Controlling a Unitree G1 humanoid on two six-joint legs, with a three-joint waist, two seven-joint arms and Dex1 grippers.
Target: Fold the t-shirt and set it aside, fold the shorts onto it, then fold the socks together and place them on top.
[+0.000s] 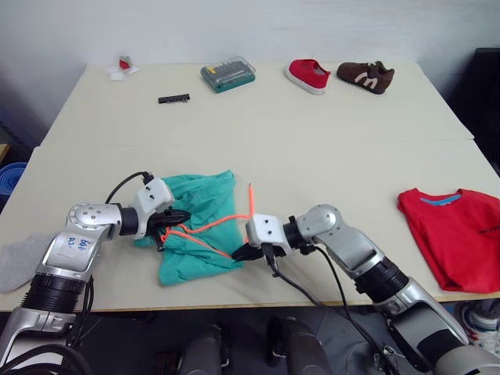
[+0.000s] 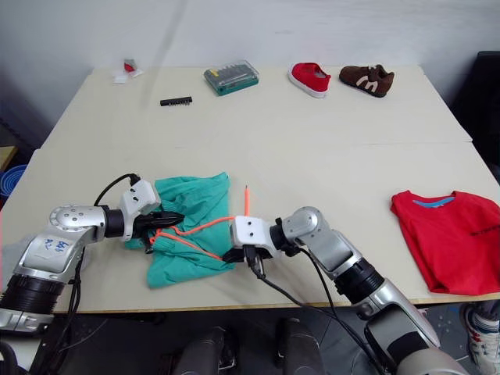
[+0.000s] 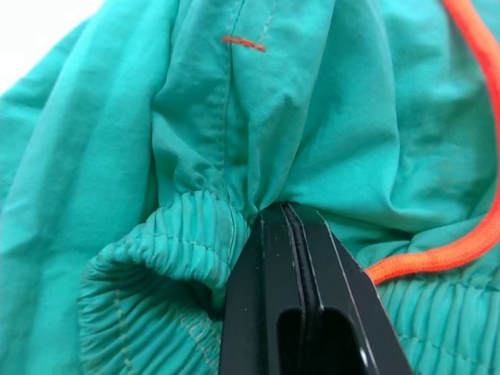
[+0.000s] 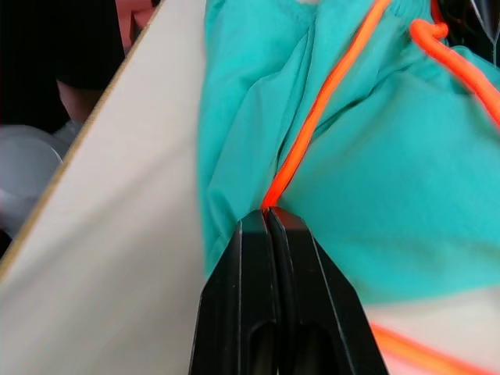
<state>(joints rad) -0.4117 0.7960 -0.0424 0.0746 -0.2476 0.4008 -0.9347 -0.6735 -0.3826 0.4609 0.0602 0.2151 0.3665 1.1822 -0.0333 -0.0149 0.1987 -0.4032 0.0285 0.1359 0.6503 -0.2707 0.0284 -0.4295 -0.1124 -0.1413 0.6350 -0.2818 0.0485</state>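
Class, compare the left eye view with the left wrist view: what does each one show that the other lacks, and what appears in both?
Left eye view alone: the red t-shirt at the table's right edge, two shoes and a screwdriver case at the far side, a grey sock at the left edge, and the right tool at the shorts' near corner.

Left wrist view alone: the gathered waistband and a short orange stitch up close.

Both: the teal shorts, their orange drawstring, and the left tool shut on the fabric.

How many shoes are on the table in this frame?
2. The red shoe lies at the table's far edge, and the brown shoe lies just to its right, apart from it. None seems hidden, though the bunched shorts could cover something small.
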